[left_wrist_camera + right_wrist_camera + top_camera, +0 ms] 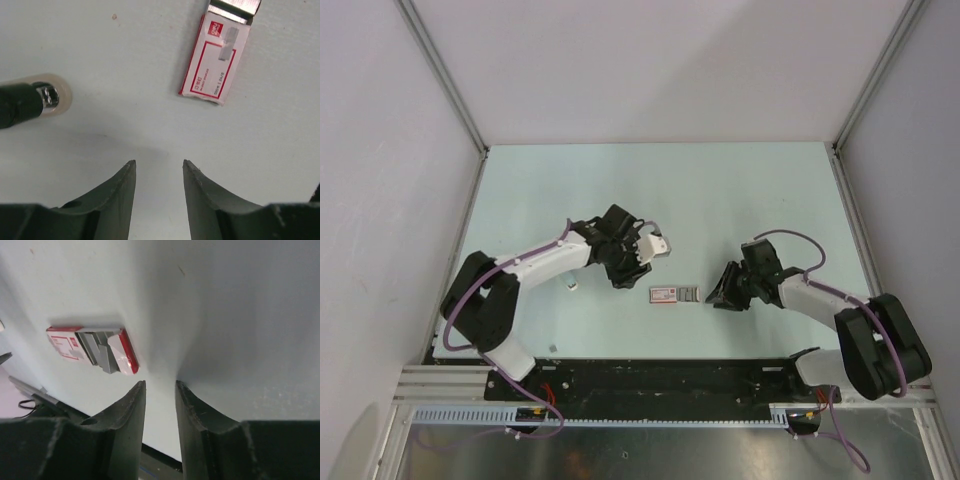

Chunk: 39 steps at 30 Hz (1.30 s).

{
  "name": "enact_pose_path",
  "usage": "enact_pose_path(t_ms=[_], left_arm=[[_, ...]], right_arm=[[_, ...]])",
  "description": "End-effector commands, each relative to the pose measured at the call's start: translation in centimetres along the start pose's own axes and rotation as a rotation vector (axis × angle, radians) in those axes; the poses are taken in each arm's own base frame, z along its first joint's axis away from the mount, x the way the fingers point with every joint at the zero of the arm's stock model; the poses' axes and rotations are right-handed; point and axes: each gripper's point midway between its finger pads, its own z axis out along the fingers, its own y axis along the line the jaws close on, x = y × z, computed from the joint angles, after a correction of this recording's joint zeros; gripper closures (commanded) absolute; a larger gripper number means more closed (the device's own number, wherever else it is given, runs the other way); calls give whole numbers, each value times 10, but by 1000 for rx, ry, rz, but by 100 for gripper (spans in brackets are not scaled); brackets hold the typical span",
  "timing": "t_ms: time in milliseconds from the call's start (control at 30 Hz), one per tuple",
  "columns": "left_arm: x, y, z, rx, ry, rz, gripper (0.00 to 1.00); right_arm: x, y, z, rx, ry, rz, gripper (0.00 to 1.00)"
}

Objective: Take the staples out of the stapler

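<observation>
A black object with a shiny metal tip and a pale rounded end (47, 97) lies at the left edge of the left wrist view. It looks like the stapler's end, and the rest is cut off. In the top view a pale piece (660, 244) shows beside my left gripper; I cannot tell if it is the same thing. My left gripper (640, 268) (159, 162) is open and empty above bare table, left of the packet. My right gripper (716, 298) (160, 384) is open and empty, just right of the packet.
A flat red-and-white staple packet (672, 293) (215, 62) (92, 347) with a grey strip (690, 293) lies between the two grippers. A tiny white scrap (572, 288) lies by the left arm. White walls enclose the pale table (720, 200).
</observation>
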Motion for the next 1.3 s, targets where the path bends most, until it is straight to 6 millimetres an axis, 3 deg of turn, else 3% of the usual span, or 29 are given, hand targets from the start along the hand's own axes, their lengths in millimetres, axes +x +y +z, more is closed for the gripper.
enact_pose_path(t_ms=[0, 467, 833, 1267], left_arm=[[-22, 10, 5, -32, -21, 91, 53], [-24, 3, 31, -63, 43, 167, 54], [-23, -6, 42, -48, 61, 204, 55], [-32, -10, 48, -34, 51, 227, 55]], right_arm=[[-1, 22, 5, -157, 25, 26, 65], [0, 18, 22, -235, 43, 89, 77], [-7, 17, 22, -224, 4, 70, 83], [-5, 34, 28, -197, -10, -14, 93]])
